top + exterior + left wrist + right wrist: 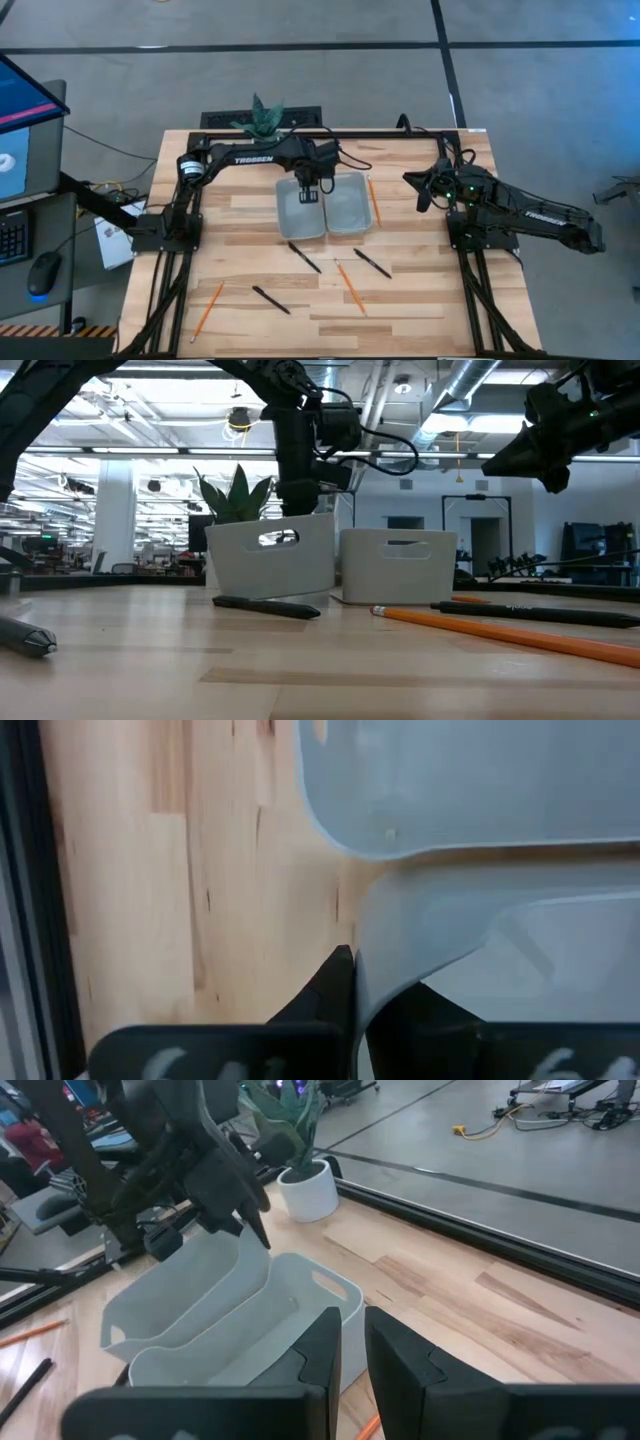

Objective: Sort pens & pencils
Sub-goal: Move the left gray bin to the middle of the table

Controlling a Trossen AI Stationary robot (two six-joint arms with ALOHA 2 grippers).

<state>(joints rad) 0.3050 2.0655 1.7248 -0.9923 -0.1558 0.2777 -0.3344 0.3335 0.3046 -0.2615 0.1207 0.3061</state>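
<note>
Two grey bins stand side by side at the table's middle: the left bin (298,215) and the right bin (350,205). Three black pens (305,258) (372,263) (271,300) lie on the wood nearer than the bins. One orange pencil (374,200) lies just right of the right bin, and two more (350,288) (207,310) lie nearer. My left gripper (310,196) points down at the left bin's far end and is shut on its wall. My right gripper (421,190) hangs part open and empty above the table, right of the bins. My left gripper pinches the left bin's far wall near its right corner (372,935). One finger (335,982) is outside the wall and the other (435,1012) is inside. The fingers come from above, pointing down. In the low view the bin (270,555) is tilted, partly lifted off the table.
A potted plant (262,118) stands at the far edge behind the bins. Black frame rails (330,132) run along the table's far edge, and the arm bases stand on both sides. Bare wood lies between the scattered pens and pencils and the near edge.
</note>
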